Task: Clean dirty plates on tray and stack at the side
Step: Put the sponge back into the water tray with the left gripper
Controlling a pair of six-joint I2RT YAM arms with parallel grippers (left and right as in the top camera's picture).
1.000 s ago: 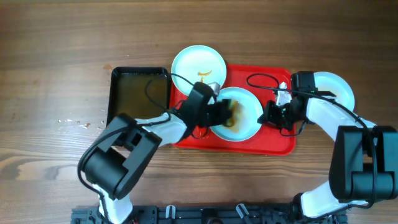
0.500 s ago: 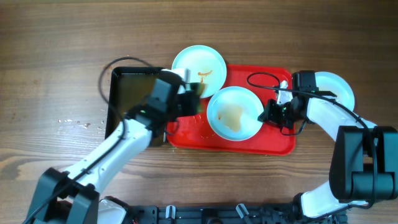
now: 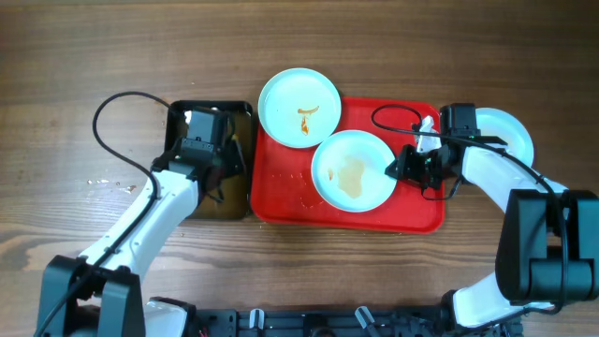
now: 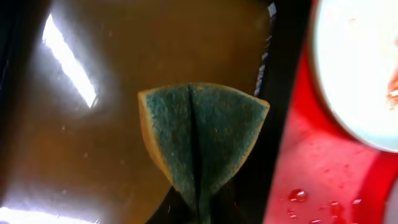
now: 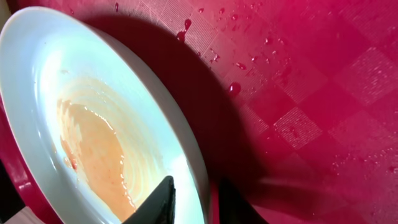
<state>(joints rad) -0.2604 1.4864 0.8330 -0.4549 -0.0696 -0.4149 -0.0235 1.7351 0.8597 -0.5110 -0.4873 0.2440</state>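
A brown wooden table is seen from overhead, with the tray at its centre and a black basin just beside the tray's left edge. A smeared plate lies on the tray's middle. A second plate overhangs the tray's upper left corner. A third plate rests on the table past the tray's right edge, partly covered by the right arm. The left gripper is held over the basin, and the right gripper is set at the smeared plate's right rim. Bare wood is left open above and to the far left.

From the left wrist, what the overhead view hides is shown: a green sponge is pinched, folded along a centre crease, in the closed fingers over brown water. The tray's wet red surface and a white plate rim are seen at the right.

From the right wrist, the smeared plate's rim is seen between the two fingers, one inside the rim and one outside. Thin orange sauce is spread across the plate's bowl. A dark shadow is cast under the rim on the droplet-covered tray.
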